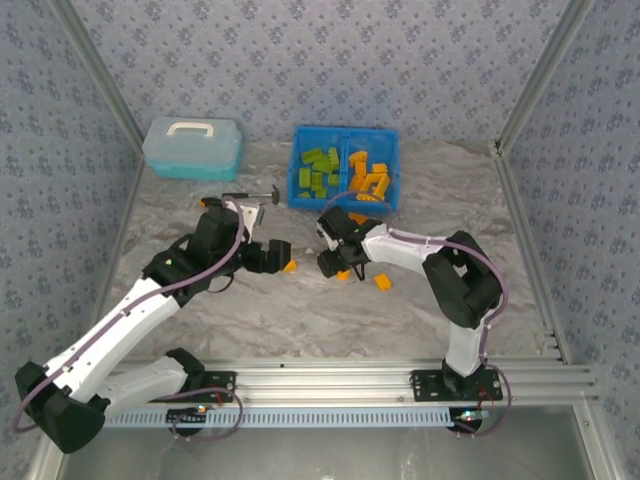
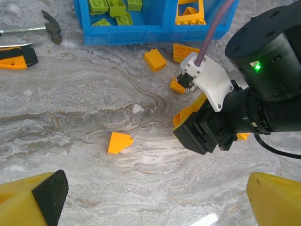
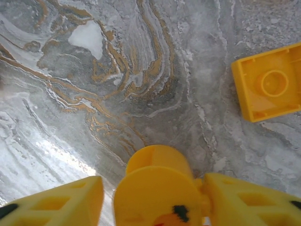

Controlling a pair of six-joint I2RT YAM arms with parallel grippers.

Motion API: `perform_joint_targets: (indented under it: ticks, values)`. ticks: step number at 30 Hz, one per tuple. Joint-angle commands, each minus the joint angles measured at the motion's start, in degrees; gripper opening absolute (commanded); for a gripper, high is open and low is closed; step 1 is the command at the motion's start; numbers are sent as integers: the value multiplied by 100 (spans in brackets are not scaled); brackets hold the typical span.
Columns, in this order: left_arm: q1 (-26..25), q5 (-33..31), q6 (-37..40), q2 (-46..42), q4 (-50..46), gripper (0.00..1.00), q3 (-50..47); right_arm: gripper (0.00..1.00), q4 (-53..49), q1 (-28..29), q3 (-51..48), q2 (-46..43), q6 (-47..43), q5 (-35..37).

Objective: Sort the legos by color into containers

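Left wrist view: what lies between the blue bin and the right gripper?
The left wrist view shows, on the table, an orange wedge, a studded orange brick and a smaller orange piece nearest the right gripper.

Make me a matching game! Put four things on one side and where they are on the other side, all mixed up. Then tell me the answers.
Things:
1. green legos
2. hammer
3. round orange piece
4. teal box

Places:
A. between the fingers of the right gripper
B. far left, at the back of the table
C. left compartment of the blue bin
D. next to the utility knife

Pairs: 1-C, 2-D, 3-A, 4-B.
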Motion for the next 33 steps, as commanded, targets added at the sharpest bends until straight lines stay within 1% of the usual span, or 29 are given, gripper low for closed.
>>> perform_joint_targets:
  ticks: [1,5,6,7,12,16,19,21,24,28,33]
  values:
    - [-23,-10,-51,143,150,99,68,52,-19,28,-253,-66,87,178]
    - [-20,0,-59,242,243,99,127,38,45,52,-492,-294,156,176]
    - [-25,-1,-66,266,252,99,139,33,39,56,-533,-375,167,169]
    - [-20,-5,-74,279,264,99,138,31,7,57,-549,-454,186,175]
    - [-21,-74,-60,280,244,99,147,30,-65,68,-536,-1303,348,275]
    - [-23,-260,-14,238,196,99,124,31,269,17,-447,-2296,385,778]
    - [-17,-372,-22,236,221,99,77,32,765,-210,-303,-2589,260,1207]
    - [-24,-388,-39,245,239,99,49,33,908,-522,-45,-2436,255,1392]
    - [-25,-396,-79,245,192,99,33,33,956,-1049,723,-1833,215,1480]
    - [-19,-421,-177,112,103,99,-67,31,622,-1642,2109,-498,139,1422]
    - [-20,-491,-342,-149,2,99,-253,31,76,-2111,3942,1166,175,1362]
